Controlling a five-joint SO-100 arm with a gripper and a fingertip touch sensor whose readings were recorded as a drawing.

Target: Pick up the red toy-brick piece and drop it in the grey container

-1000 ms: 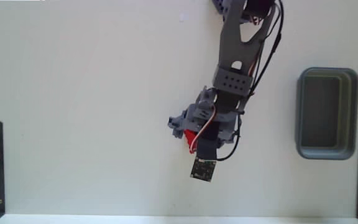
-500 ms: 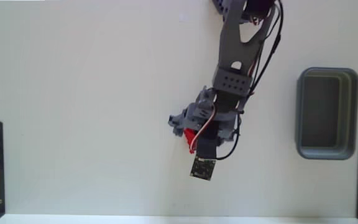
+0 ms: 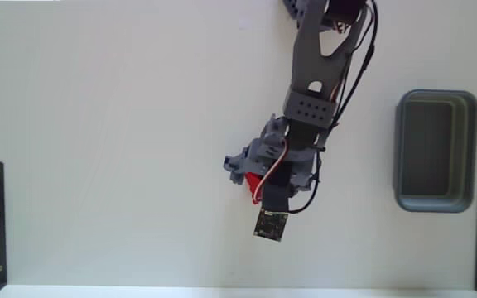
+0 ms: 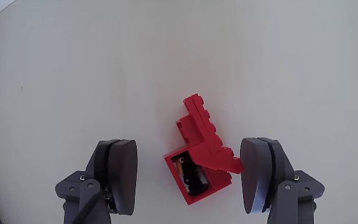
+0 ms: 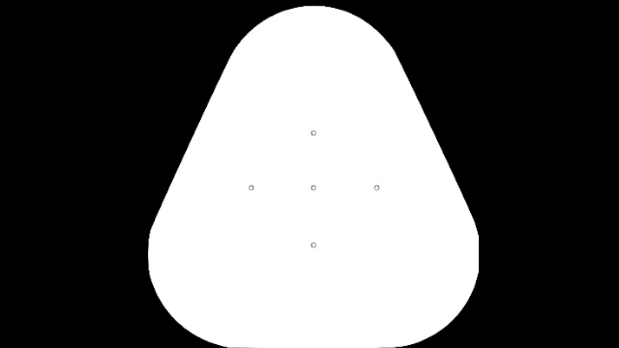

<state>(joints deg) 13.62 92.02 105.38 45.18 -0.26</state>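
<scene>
In the wrist view the gripper (image 4: pixel 191 177) stands wide, its two dark pads on either side of the red toy-brick piece (image 4: pixel 202 148), which lies on the white table (image 4: pixel 73 68) between them and is not yet held. The brick sits off-centre: its lower corner is just beside, perhaps touching, the pad on the right of that view, while a clear gap separates it from the pad on the left. It also lies at a slant to the line of the jaws, with its stepped end pointing away from the gripper and its open hollow side facing up. From here the likely trouble is in the closing: the nearer pad would probably meet the brick first and push or spin it across the smooth table, so the pads could end up biting on a corner or a sloping step and not on flat faces. Such a grip looks weak to me, and the piece might twist out or drop during the lift. In the fixed view the arm covers most of the brick (image 3: pixel 254 183), with only a sliver of red showing under the wrist, and the grey container (image 3: pixel 404 149) sits well apart to the right, so a poorly held piece would face a long sideways carry before reaching the tray
</scene>
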